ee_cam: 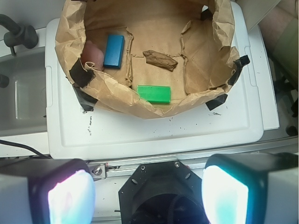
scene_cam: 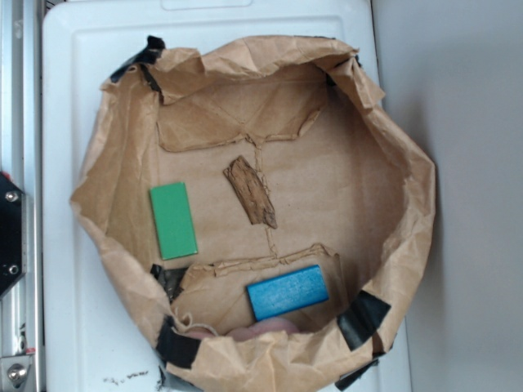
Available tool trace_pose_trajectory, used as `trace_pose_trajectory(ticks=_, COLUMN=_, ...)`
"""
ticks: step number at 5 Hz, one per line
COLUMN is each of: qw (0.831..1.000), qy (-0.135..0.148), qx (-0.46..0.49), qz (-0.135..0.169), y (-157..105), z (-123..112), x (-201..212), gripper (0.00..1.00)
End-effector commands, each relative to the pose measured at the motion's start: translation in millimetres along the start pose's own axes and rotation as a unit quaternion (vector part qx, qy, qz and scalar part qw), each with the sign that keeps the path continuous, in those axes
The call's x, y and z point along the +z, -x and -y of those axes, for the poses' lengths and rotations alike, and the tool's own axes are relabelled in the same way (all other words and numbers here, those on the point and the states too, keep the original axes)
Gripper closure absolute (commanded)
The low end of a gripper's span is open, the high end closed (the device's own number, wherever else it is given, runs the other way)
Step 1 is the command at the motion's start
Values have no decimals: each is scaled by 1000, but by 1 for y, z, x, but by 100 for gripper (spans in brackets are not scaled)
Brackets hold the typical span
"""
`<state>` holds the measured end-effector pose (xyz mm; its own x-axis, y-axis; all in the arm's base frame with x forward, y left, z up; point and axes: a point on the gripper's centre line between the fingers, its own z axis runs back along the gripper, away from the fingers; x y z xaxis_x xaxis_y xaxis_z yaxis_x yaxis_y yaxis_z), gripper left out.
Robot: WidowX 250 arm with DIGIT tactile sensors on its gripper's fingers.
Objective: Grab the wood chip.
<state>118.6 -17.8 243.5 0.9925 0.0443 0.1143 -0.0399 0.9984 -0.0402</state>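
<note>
The wood chip (scene_cam: 251, 191) is a rough dark brown sliver lying near the middle of the brown paper bag's floor; the wrist view shows the wood chip (ee_cam: 160, 59) far ahead. My gripper (ee_cam: 148, 193) is open, its two glowing pads (ee_cam: 71, 196) wide apart with nothing between them. It hangs well back from the bag, over the black robot base (ee_cam: 161, 191) and metal rail, outside the white tray. The gripper does not show in the exterior view.
The paper bag (scene_cam: 409, 163) has crumpled raised walls taped with black tape (scene_cam: 364, 317) onto a white tray (scene_cam: 73, 49). Inside lie a green block (scene_cam: 172, 220), a blue block (scene_cam: 288, 291) and a pinkish object (scene_cam: 261, 329) by the near wall.
</note>
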Motion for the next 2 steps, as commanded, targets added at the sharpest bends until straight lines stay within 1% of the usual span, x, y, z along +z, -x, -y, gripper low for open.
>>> trace_pose_trajectory(ticks=1, qw=1000, qy=0, qx=0, qz=0, y=0, z=0, x=0, gripper=0)
trace_pose_trajectory(ticks=2, qw=999, qy=-8, qx=34, qz=-10, y=-48, z=39, x=-7, gripper=0)
